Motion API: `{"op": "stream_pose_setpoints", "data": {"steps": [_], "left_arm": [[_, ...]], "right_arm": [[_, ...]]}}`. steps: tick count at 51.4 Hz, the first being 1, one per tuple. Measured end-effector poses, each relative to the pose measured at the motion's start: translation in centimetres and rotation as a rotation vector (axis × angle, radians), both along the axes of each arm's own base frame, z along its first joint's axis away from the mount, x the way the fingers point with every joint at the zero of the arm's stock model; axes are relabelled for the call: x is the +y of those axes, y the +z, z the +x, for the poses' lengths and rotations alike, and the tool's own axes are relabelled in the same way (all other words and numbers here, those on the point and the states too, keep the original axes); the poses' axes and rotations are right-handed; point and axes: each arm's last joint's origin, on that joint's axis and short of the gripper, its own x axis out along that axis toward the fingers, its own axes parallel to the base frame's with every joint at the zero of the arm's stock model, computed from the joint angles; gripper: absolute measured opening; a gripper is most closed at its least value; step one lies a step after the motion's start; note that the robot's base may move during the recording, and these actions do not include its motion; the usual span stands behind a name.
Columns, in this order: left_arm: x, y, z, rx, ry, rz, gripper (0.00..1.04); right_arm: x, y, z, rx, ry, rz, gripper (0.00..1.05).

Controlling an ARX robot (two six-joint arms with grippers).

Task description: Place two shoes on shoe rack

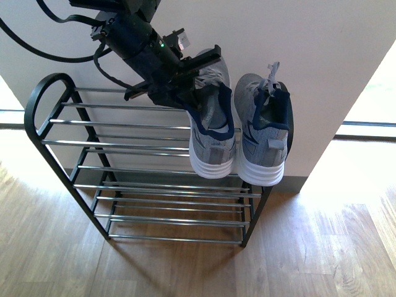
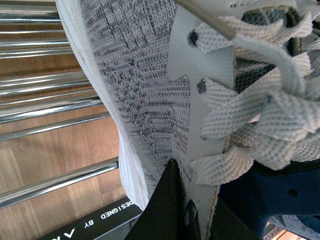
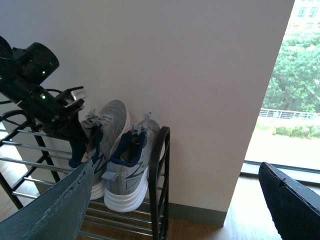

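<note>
Your left gripper (image 1: pixel 195 83) grasps a grey knit sneaker (image 1: pixel 213 139) on the chrome-barred black shoe rack (image 1: pixel 124 144), its twin (image 1: pixel 263 133) at three o'clock; right gripper (image 3: pixel 172 207) released.

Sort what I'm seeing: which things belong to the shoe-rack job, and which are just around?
Job:
- held sneaker
- second sneaker, beside it on the rack
- shoe rack
- left gripper, gripping the held sneaker

Just around:
- white wall
- wooden floor
- window
- black cables
</note>
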Motion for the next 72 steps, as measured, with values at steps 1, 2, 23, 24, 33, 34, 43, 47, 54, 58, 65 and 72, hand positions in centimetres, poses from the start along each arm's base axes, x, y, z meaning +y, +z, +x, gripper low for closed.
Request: {"op": "stream_pose_setpoints", "data": {"steps": [1,2,23,24,33,34,43,47,54,58,65,72], "left_arm": [[-0.1,-0.1,0.1,0.0,-0.003,0.001,0.02],[-0.2,-0.1,0.1,-0.001,-0.006,0.002,0.02],[-1.0,-0.8,1.4,-0.034,-0.065,-0.005,0.02],[-1.0,-0.8,1.4,-0.04,-0.07,-0.004,0.02],[-1.3,-0.7,1.3,-0.044,-0.09,-0.037,0.28],[-1.4,-0.7,1.3,-0.043,-0.093,-0.042,0.32],[-1.7,-0.3,1.0,-0.037,-0.108,-0.084,0.67],[-1.7,0.2,0.7,-0.034,-0.102,-0.107,0.81],[-1.4,2.0,-0.4,-0.024,-0.09,-0.136,0.95],[-1.1,3.8,-1.5,-0.026,-0.076,-0.16,0.95],[-0.2,8.0,-4.0,-0.078,-0.041,-0.158,0.95],[2.7,12.4,-7.4,-0.176,0.065,-0.105,0.95]], "right_arm": [[0.0,0.0,0.0,0.0,0.0,0.0,0.95],[0.0,0.0,0.0,0.0,0.0,0.0,0.95],[0.0,0.0,0.0,0.0,0.0,0.0,0.95],[0.0,0.0,0.0,0.0,0.0,0.0,0.95],[0.0,0.0,0.0,0.0,0.0,0.0,0.95],[0.0,0.0,0.0,0.0,0.0,0.0,0.95],[0.0,0.0,0.0,0.0,0.0,0.0,0.95],[0.0,0.0,0.0,0.0,0.0,0.0,0.95],[0.0,0.0,0.0,0.0,0.0,0.0,0.95],[0.0,0.0,0.0,0.0,0.0,0.0,0.95],[0.0,0.0,0.0,0.0,0.0,0.0,0.95],[0.0,0.0,0.0,0.0,0.0,0.0,0.95]]}}
